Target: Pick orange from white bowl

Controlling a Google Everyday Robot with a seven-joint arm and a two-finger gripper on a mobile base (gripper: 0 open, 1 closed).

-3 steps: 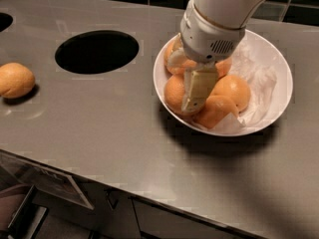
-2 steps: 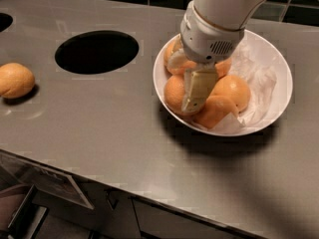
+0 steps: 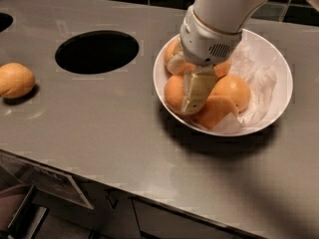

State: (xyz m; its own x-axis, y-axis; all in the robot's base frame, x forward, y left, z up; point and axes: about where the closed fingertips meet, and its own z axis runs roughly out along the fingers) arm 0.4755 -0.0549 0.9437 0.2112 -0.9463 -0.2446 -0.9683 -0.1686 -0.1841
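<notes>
The white bowl point(image 3: 279, 59), lined with crumpled white paper, stands on the right of the grey counter and holds several oranges. The largest round orange point(image 3: 234, 89) in view lies right of centre in the bowl. Smaller oranges lie at the bowl's left point(image 3: 173, 91), front point(image 3: 214, 112) and back left point(image 3: 172, 51). My gripper point(image 3: 194, 101) reaches down from above towards the bowl. It sits open just above the fruit, in my view in front of the left orange and the large one. The white arm hides the fruit at the back of the bowl.
A round black hole point(image 3: 97, 51) is cut into the counter left of the bowl. A lone squat orange point(image 3: 15, 80) lies at the far left. The counter's front edge point(image 3: 149, 198) runs along the bottom, with cabinet fronts below it. Dark tiles line the back wall.
</notes>
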